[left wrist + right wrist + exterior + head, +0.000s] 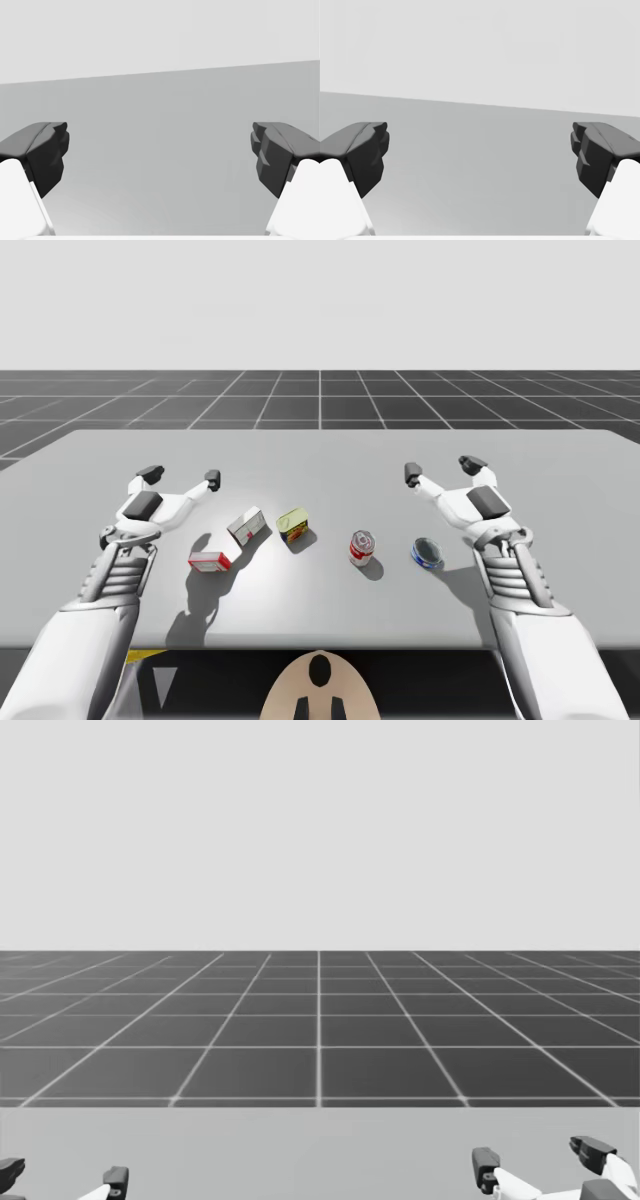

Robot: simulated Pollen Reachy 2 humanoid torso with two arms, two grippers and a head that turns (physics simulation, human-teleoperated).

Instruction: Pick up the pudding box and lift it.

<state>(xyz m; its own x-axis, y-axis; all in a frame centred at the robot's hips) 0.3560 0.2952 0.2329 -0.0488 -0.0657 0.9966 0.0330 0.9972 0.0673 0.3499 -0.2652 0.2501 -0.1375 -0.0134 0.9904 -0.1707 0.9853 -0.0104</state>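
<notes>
While nothing is yet grasped, my left gripper (181,475) and right gripper (442,468) hover released and wide above the table (560,490), seemingly poised for approach. The pudding box (246,526), likely the pale one, lies at the left gripper's four o'clock.

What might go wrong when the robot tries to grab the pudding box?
1. Wrong box: a small red and white box and a small pale grey box both lie near my open left gripper, so I might pick the wrong one.
2. Bumping: a yellow and green can sits close beside the pale grey box, so wide-open fingers coming down there may knock it.
</notes>
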